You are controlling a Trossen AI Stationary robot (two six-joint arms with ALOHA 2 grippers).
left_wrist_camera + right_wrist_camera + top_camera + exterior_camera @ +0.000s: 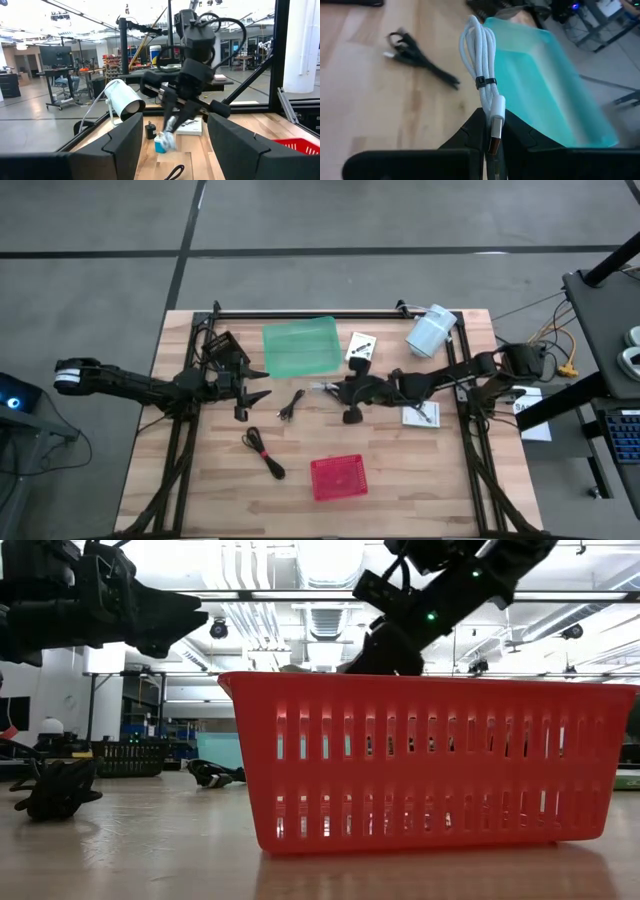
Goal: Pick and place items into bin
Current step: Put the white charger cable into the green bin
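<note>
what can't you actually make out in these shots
- Red bin interior: low view, its slatted wall hides it.
- White card marks: high view, too small to read.
- White cable lower end: right wrist view, cut off between the right pincer fingers.
- Blue-white item: left wrist view, blurred.

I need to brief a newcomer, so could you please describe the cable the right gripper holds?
Start at the green bin at the table's far side. Just to its right hangs the right gripper, shut on the white cable. It is coiled, white and lifted, unlike the black cables lying on the wood.
</note>
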